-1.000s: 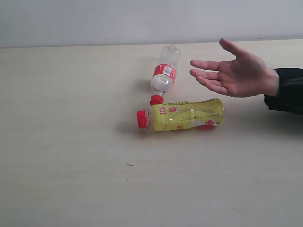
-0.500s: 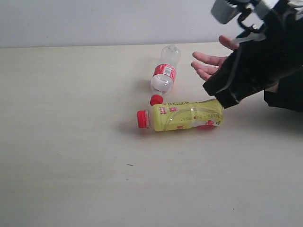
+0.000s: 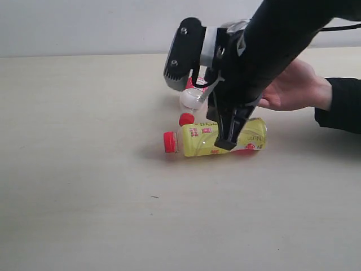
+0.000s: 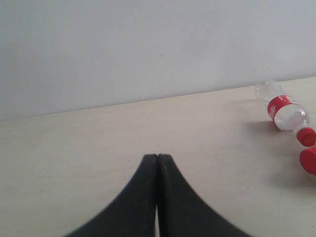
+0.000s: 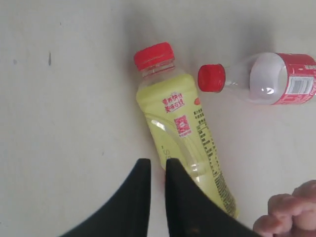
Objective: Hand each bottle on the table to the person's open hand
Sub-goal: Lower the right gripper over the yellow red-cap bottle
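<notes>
R tool [image 5: 157,167]: barely parted, thin slit only, grasping nothing. Tips sit well above the yellow btl [image 5: 182,133], at its body; one finger overlaps its side.
L tool [image 4: 157,165]: clenched, empty, well away from the yellow btl.
Yellow btl: on its side on the counter [image 3: 84,169], red cap pointing away from the hand [image 3: 296,87].
Small btl [image 3: 192,99]: also lying down, its cap just beside the yellow btl's shoulder, not touching in the R wrist view.
Hand: open, near the yellow btl's base end, partly hidden by your arm.
Step (my read): lining up on the yellow btl, no grip yet.
Risk 1: slit is far narrower than the btl. Drop like this and the tips land on top; it'll roll off. Open wide first.
Risk 2: off-centre pinch on a round btl could squirt it into the small btl.
Risk 3: hand is close to the yellow btl, so a fast swing could clip the fingers.
</notes>
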Controlling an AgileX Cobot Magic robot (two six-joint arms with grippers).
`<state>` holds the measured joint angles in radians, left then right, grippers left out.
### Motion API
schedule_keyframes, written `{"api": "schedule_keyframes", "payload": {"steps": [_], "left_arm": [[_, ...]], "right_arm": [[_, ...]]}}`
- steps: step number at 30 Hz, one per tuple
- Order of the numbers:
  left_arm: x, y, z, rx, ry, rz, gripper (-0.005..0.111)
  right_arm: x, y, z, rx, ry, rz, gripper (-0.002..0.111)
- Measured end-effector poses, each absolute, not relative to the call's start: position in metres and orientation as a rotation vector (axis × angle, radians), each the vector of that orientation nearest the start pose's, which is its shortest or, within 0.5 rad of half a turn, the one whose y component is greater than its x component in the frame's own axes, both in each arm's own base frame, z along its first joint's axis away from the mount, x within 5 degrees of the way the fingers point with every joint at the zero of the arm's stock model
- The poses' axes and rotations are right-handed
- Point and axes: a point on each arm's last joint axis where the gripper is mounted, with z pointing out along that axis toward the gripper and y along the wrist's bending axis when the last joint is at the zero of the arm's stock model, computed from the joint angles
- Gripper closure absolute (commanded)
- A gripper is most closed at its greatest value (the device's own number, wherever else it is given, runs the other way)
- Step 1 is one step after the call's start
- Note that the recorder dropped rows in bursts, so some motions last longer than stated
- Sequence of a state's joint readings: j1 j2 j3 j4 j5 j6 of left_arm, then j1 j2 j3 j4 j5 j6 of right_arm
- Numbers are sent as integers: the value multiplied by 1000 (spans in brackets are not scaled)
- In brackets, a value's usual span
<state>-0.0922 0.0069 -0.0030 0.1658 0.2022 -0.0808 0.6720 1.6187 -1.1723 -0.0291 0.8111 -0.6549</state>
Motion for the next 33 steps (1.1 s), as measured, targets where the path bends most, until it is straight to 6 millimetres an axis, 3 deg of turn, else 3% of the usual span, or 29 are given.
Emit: {"api": "schedule_keyframes", "payload": {"steps": [4, 8, 16, 22, 27, 33], "left_arm": [[56, -2, 196, 122, 1683, 20, 107], [56, -2, 196, 122, 1683, 20, 107], [56, -2, 196, 122, 1683, 20, 107], [56, -2, 196, 122, 1683, 20, 107], [56, -2, 196, 122, 1683, 20, 107], [56, -2, 196, 122, 1683, 20, 107]], "right_arm": [[272, 211, 229, -1801, 2173, -139, 66], [281, 214, 210, -1868, 2176, -202, 55], [291, 219, 193, -1930, 2088, -261, 37], [297, 224, 190, -1920, 2027, -255, 34], [301, 228, 163, -1968, 2050, -251, 34], [306, 229, 158, -1966, 2015, -290, 34]]}}
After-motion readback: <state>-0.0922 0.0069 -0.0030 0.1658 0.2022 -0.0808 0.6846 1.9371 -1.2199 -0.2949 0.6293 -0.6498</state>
